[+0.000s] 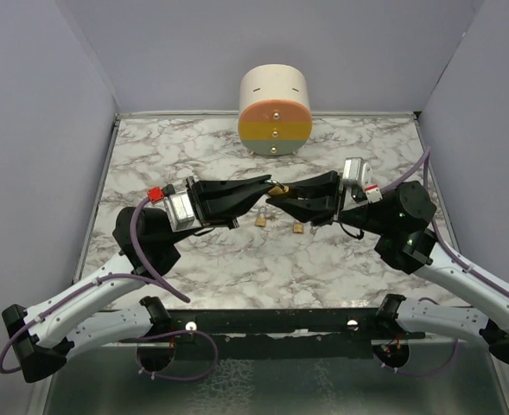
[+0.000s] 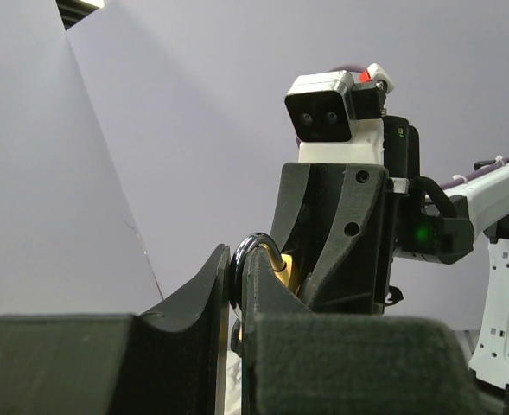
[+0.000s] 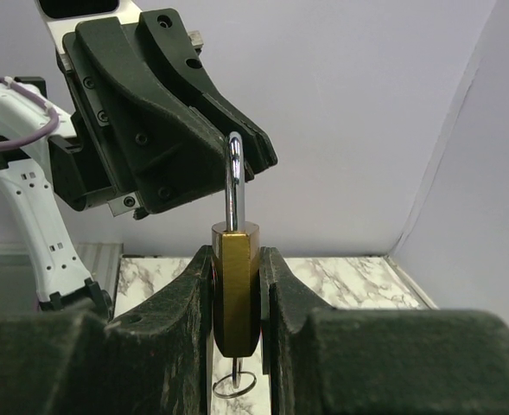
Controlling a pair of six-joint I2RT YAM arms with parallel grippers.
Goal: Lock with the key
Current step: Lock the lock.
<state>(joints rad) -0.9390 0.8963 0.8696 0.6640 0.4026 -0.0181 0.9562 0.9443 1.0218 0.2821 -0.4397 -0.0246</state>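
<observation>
- Top view: the two arms meet over the middle of the white-and-grey marble-patterned worktop [image 1: 194, 259]. The black left fingers [image 1: 228, 197] and black right fingers [image 1: 316, 199] point at each other, tips nearly touching. Between the tips a little of the small rectangular brass padlock [image 1: 277, 188] shows, held up off the worktop
- Two small brass pieces [image 1: 260, 220] lie on the worktop just below the tips; they look like padlocks too. A cream cylinder [image 1: 275, 108] with an orange, yellow and green striped face stands at the back edge
- Left wrist view: the left fingers [image 2: 194, 303] are pressed together on the curved steel shackle [image 2: 258, 245], whose loop rises just above their tips. A sliver of the brass padlock [image 2: 285, 273] shows behind, tucked into the right fingers [image 2: 332, 233], which face this camera
- Right wrist view: the right fingers [image 3: 185, 303] pinch the brass padlock [image 3: 235, 290] by its two flat sides. It stands upright, with the steel shackle [image 3: 235, 181] rising straight above it
- The left fingers [image 3: 176, 112] come in from the upper left and clamp the top of the shackle
- A thin wire ring [image 3: 234, 386] hangs under the padlock on a short metal stem, with the marble-patterned worktop [image 3: 349, 281] well below
</observation>
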